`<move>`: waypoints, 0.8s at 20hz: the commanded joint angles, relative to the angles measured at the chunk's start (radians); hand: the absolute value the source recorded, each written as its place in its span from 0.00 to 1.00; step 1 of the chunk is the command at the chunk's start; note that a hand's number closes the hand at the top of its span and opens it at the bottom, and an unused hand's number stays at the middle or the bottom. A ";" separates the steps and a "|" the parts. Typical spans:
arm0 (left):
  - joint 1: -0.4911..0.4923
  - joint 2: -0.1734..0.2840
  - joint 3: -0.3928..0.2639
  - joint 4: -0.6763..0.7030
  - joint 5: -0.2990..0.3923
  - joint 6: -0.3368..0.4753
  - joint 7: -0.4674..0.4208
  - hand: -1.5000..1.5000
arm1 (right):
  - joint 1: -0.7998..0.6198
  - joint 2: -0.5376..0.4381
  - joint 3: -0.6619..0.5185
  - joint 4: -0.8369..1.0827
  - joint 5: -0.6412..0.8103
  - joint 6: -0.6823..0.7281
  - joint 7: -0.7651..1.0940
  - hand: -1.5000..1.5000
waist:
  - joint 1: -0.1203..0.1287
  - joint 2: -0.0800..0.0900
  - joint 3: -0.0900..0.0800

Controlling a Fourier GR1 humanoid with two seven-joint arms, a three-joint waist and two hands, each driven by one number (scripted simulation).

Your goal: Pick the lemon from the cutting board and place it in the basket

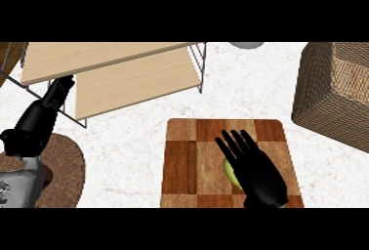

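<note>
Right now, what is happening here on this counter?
The robot's right hand is over the cutting board, fingers straight, covering most of the lemon; only a yellow-green edge shows. The lemon is on the board, not yet lifted. The wicker basket stands at the right, apart from the board. The left hand rests open at the left edge, near a wooden shelf rack.

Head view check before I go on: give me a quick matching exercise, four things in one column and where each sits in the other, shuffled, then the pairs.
Things:
1. lemon
2. basket
3. left hand
4. wooden shelf rack

Places:
A. right edge of the counter
B. upper left, over the counter
C. on the cutting board, mostly hidden under the right hand
D. at the left, fingers resting against the shelf's edge

Pairs: 1-C, 2-A, 3-D, 4-B
</note>
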 commanded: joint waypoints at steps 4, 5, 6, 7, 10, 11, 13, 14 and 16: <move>-0.024 -0.019 -0.010 -0.054 -0.014 -0.010 0.072 0.50 | -0.026 0.024 -0.058 0.149 0.028 -0.082 -0.071 0.00 | 0.001 0.002 0.003; 0.032 -0.032 -0.016 -0.069 -0.030 0.002 0.047 0.50 | -0.008 0.073 -0.015 0.165 0.057 -0.092 -0.034 0.00 | 0.002 0.002 0.003; 0.041 -0.027 -0.004 -0.027 -0.029 -0.004 -0.019 0.50 | -0.080 0.070 -0.086 0.217 0.005 -0.058 -0.077 1.00 | 0.004 0.003 0.003; 0.014 -0.019 0.020 -0.037 0.000 -0.017 0.022 0.50 | -0.089 0.110 -0.076 0.196 0.000 -0.019 -0.051 1.00 | 0.003 0.003 0.003; -0.009 -0.034 0.004 -0.022 -0.012 -0.014 0.031 0.50 | -0.105 0.079 -0.106 0.284 0.011 -0.143 -0.139 1.00 | 0.003 0.003 0.003; -0.006 -0.023 0.012 0.029 -0.036 -0.011 -0.043 0.50 | -0.025 0.055 -0.079 0.192 0.028 -0.123 -0.121 1.00 | -0.002 0.003 0.003; -0.034 -0.032 0.006 -0.026 -0.030 -0.005 0.058 0.50 | -0.072 0.085 -0.045 0.112 0.059 -0.021 -0.077 1.00 | -0.001 0.002 0.003; 0.033 -0.032 0.003 -0.054 -0.010 -0.035 0.024 0.50 | -0.081 0.083 -0.054 0.271 0.076 -0.149 -0.130 1.00 | 0.005 0.003 0.003; -0.073 -0.043 0.006 0.064 -0.044 0.005 0.004 0.50 | -0.108 0.079 -0.085 0.322 0.072 -0.200 -0.166 1.00 | -0.002 0.005 0.003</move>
